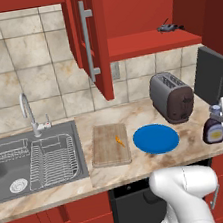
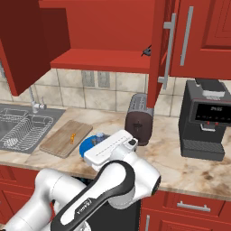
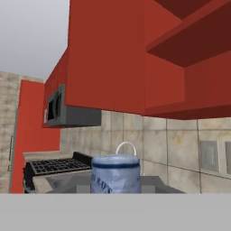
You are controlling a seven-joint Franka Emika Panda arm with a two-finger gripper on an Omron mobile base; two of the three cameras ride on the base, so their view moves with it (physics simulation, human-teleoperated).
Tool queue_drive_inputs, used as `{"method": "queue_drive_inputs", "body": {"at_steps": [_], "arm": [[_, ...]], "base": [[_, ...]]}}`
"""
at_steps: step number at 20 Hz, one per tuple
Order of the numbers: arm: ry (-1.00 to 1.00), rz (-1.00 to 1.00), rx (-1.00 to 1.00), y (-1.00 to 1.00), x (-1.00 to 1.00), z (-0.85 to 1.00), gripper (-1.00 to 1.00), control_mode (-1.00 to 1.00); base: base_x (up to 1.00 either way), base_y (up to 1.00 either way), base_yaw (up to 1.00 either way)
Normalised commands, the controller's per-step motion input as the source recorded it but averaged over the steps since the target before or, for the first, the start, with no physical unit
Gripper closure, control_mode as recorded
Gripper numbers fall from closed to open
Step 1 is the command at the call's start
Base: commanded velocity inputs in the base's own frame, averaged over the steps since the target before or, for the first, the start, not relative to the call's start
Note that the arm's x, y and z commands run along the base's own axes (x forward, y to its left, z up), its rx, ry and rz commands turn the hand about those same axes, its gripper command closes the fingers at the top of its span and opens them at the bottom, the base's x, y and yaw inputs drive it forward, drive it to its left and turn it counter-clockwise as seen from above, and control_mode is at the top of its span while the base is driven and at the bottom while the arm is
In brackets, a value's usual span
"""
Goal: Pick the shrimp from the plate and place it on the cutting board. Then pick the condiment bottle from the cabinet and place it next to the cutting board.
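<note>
Left base view: the shrimp (image 1: 119,141) already lies on the cutting board (image 1: 106,152) beside the empty blue plate (image 1: 156,138). The gripper (image 1: 220,122) is partly closed around the condiment bottle (image 1: 213,129), holding it upright in the air in front of the blue plate, well apart from the board where it belongs.

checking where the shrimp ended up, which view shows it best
The left base view: the shrimp lies in plain sight on the cutting board, beside the blue plate. The right base view shows it smaller and farther off on the board.
</note>
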Motion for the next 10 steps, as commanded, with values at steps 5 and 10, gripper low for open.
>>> {"method": "queue_drive_inputs", "body": {"at_steps": [5, 10], "arm": [[0.0, -0.06, -0.01, -0.08, 0.02, -0.13, 1.0, -1.0], [-0.04, -0.04, 0.0, -0.08, 0.11, -0.05, 1.0, -1.0]], "base": [[0.0, 0.0, 0.0], [0.0, 0.0, 0.0]]}}
